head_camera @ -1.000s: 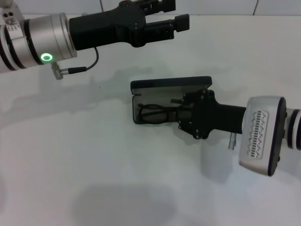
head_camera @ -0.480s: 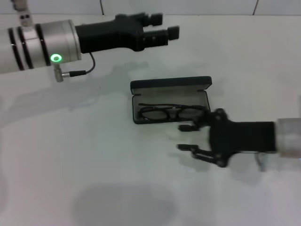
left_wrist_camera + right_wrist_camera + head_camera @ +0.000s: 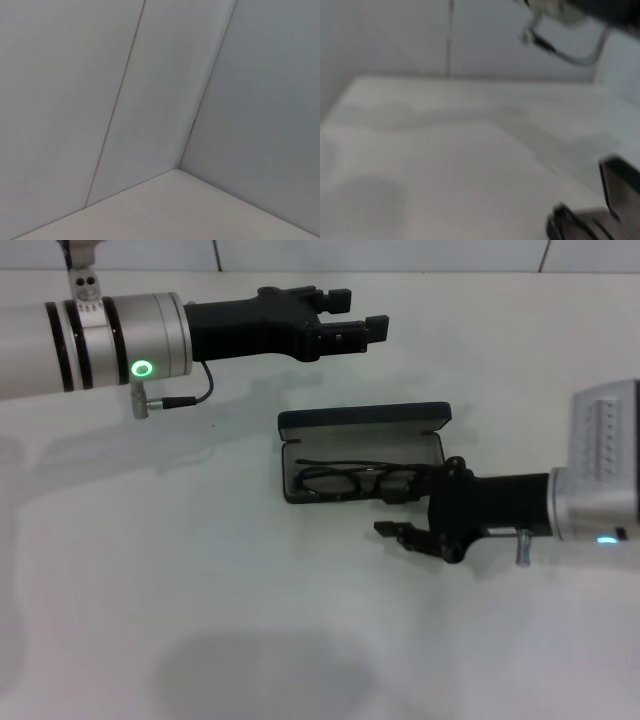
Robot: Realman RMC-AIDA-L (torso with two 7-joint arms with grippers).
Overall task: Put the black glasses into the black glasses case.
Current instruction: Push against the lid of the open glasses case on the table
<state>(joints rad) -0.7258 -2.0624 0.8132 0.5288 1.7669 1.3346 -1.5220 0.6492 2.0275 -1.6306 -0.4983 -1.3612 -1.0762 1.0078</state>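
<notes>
The black glasses case lies open in the middle of the white table, its lid standing up at the far side. Inside its tray the black glasses rest folded. My right gripper is open just in front of the case's right end, low over the table. Its upper finger is at the case's near rim and holds nothing. My left gripper is open and hovers beyond the case, well apart from it. The left wrist view shows only walls and table.
A white wall runs along the table's far edge. My left arm's cable hangs under its wrist. In the right wrist view I see bare table, that cable and a dark shape at one corner.
My right gripper has come out of the case, leaving the glasses inside, and now stands open at its front right. The left arm has shifted right.
</notes>
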